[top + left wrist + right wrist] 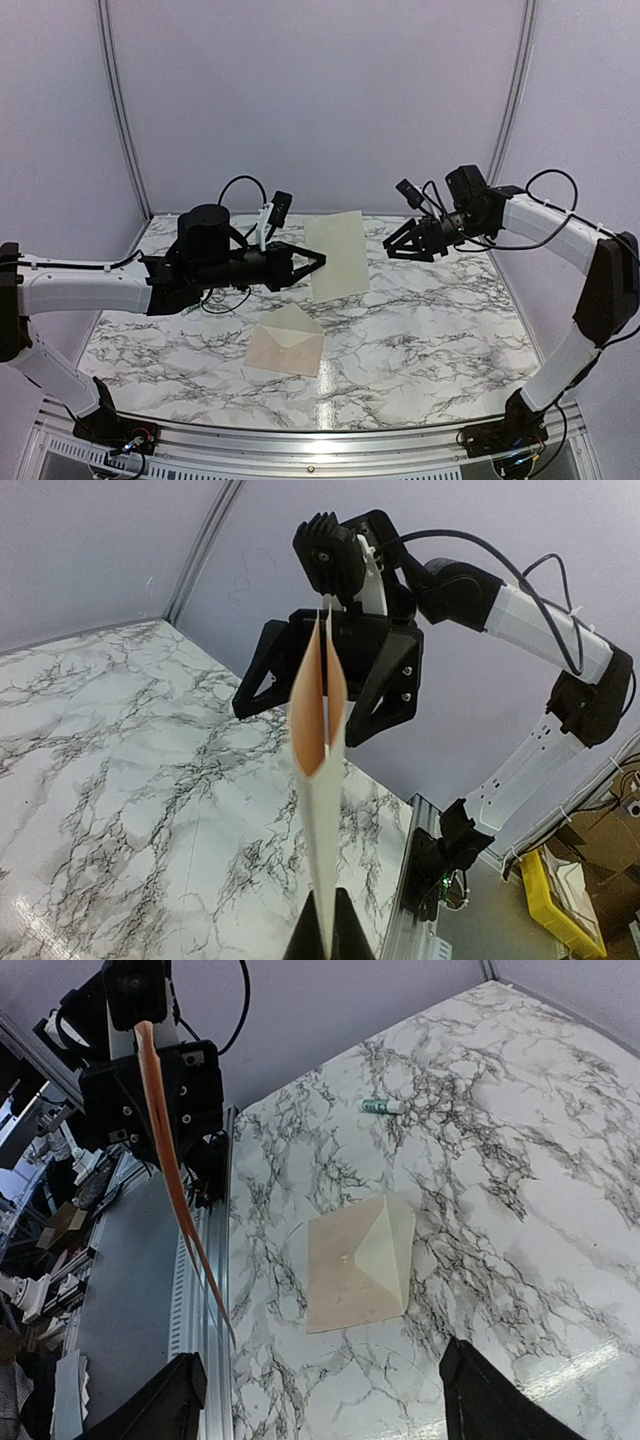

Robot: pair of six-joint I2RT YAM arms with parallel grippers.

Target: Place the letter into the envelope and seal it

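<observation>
My left gripper (318,262) is shut on the left edge of the letter (338,254), a pale sheet held up in the air over the table's middle. In the left wrist view the letter (318,780) shows edge-on, bowed, rising from my shut left gripper (328,898). My right gripper (392,250) stands open just right of the sheet, apart from it. Nothing lies between the fingers of that open right gripper (320,1355) in its wrist view; the letter (172,1170) is a thin orange strip at the left. The envelope (287,340) (358,1263) lies flat on the table, flap open.
A small white and green tube (383,1106) lies on the marble table (430,330) beyond the envelope. White booth walls stand behind and beside the table. The metal rail (320,435) runs along the near edge.
</observation>
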